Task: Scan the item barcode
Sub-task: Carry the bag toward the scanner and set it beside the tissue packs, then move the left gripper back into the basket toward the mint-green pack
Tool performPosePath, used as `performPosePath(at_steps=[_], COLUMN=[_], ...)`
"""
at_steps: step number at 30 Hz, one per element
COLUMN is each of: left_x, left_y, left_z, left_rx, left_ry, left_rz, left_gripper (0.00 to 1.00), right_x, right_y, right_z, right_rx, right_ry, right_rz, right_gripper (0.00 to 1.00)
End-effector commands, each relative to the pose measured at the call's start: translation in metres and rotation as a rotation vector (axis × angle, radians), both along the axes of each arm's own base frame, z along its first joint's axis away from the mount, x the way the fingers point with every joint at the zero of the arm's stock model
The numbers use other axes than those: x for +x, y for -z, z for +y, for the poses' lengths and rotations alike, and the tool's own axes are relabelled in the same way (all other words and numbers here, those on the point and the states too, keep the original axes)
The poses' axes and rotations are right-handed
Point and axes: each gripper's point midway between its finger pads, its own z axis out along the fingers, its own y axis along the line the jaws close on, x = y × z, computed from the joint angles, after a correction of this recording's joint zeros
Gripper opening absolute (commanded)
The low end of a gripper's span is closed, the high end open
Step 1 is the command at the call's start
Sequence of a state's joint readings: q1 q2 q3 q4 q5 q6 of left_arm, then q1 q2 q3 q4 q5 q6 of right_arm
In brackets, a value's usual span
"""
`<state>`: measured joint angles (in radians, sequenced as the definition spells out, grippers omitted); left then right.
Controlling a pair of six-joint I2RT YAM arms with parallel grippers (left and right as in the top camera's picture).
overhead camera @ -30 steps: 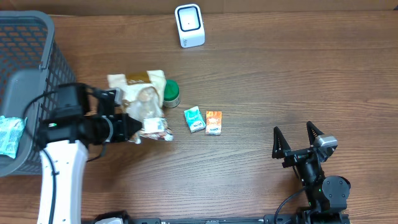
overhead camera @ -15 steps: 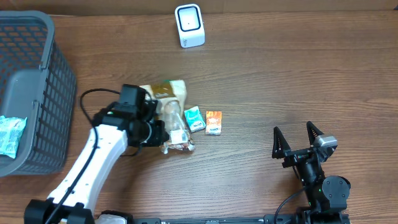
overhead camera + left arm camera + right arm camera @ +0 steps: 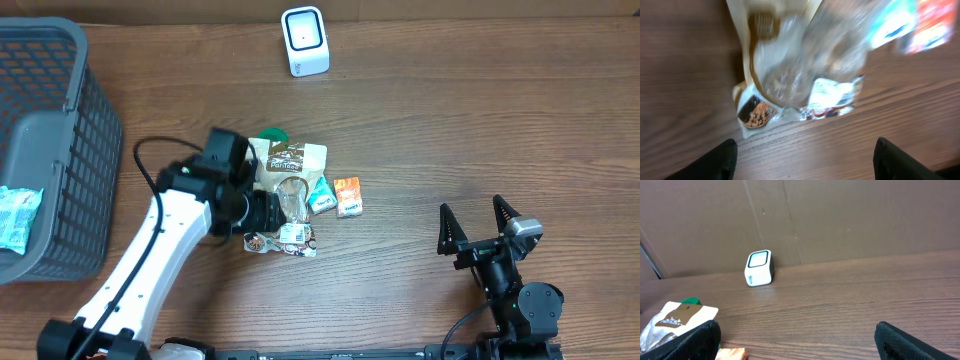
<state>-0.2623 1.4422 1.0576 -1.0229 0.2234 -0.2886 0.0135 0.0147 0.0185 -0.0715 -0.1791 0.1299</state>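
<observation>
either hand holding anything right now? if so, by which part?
Nothing is held. Left hand is open, the snack bag lying on the table just ahead of it; right hand open, empty.

Print on the orange packet (image 3: 347,196) is too small to read.

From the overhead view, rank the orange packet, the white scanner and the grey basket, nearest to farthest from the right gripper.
1. Orange packet, mid-table, nearest the right gripper.
2. White scanner, at the far edge.
3. Grey basket, far left.
</observation>
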Motion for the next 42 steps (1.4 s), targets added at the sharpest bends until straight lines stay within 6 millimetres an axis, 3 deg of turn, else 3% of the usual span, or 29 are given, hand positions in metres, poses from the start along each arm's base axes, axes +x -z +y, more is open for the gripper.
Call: performPosePath(at_steps=[1,3,6,9,13,16,22,26,32,42], left_x=[0.039,0.053,0.067,0.074,0.069,0.056,0.011,-0.015,-0.025,-0.005], left_y=[-0.068,-0.112,-0.172,-0.229,-0.272,-0.285,-0.282,-0.272,-0.232,-0.161], left_z=[0.002,0.011,0.031,0.068,0.131,0.188,0.289,0.333,0.361,0.389], left_rx=[0.022,0.061,0.131,0.221,0.309,0.360,0.412,0.466,0.480,0.541], left_ry=[-0.014,-0.038,-0.095,-0.197,-0.392,-0.596,-1.043,-1.190,-1.289,-1.181], left_rz=[-0.198,-0.297,-0.438,-0.571,-0.647,-0.649,-0.594,-0.551,-0.461,-0.385], left_gripper=[0.72,0.79,1.00,1.00,0.99,1.00,0.99,1.00,1.00,1.00], right_x=[0.000,0.000,0.000,0.000,0.000,0.000,0.000,0.000,0.000,0.000], right_y=[0.001,0.001,0.001,0.001,0.001,0.001,0.001,0.001,0.001,0.001], right_z=[-0.002,-0.002,-0.002,-0.002,-0.002,-0.002,-0.002,-0.002,-0.002,-0.002], right_rx=[-0.004,-0.004,-0.004,-0.004,-0.004,-0.004,-0.004,-0.004,-0.004,-0.004], right_ry=[0.008,0.008,0.008,0.008,0.008,0.008,0.008,0.008,0.008,0.008], right_rz=[-0.008,-0.008,-0.008,-0.008,-0.008,-0.008,-0.008,-0.008,-0.008,-0.008], right_gripper=[1.00,1.00,1.00,1.00,1.00,1.00,1.00,1.00,1.00,1.00])
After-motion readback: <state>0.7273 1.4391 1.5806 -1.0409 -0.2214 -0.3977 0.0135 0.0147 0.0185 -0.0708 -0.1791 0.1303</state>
